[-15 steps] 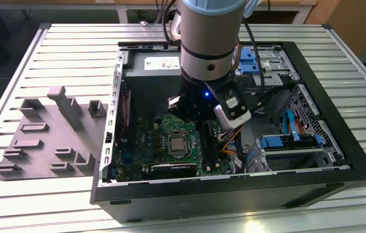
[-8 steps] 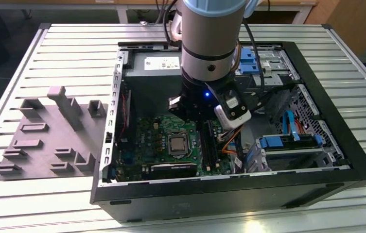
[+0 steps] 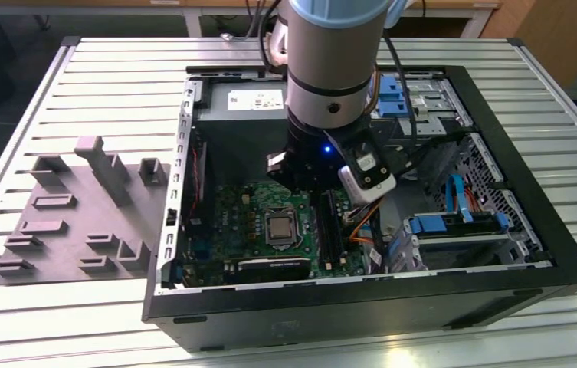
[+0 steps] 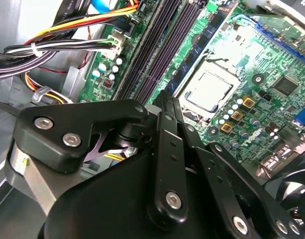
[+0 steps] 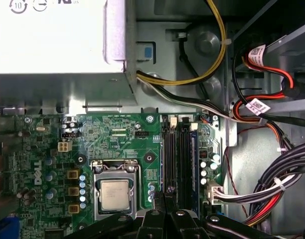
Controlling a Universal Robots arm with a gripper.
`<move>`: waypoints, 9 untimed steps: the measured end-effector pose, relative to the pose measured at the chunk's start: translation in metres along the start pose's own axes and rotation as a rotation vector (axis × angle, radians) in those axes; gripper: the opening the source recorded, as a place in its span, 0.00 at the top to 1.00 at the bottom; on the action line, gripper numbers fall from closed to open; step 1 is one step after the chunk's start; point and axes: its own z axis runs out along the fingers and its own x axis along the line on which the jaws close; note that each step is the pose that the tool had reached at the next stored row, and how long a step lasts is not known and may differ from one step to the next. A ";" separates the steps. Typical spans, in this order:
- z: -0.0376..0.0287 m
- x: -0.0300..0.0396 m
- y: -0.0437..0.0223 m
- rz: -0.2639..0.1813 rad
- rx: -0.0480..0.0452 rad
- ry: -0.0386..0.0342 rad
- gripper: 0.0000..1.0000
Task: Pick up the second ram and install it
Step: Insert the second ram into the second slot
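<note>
My gripper (image 3: 306,182) hangs inside the open computer case, low over the green motherboard (image 3: 237,207). In both wrist views its fingertips (image 5: 165,193) (image 4: 165,99) are pressed together, with nothing showing between them. They sit above the long dark memory slots (image 5: 176,154) (image 4: 152,47), beside the silver processor (image 5: 115,194) (image 4: 208,91). I cannot make out the second ram as a separate stick, and I cannot tell whether one stands in the slot under the fingertips.
The black case wall (image 3: 370,307) rings the board. Cable bundles (image 5: 272,184) lie beside the slots, and the power supply (image 5: 58,40) sits beyond the board. A pale grey moulded tray (image 3: 73,222) rests on the slatted table at the exterior view's left.
</note>
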 end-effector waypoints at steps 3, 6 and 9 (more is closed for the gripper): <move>0.0013 -0.0005 0.0005 0.000 -0.0001 -0.0001 0.89; 0.0024 -0.0009 0.0009 0.001 -0.0001 -0.0001 0.89; 0.0034 -0.0013 0.0011 0.001 0.0000 0.0000 0.89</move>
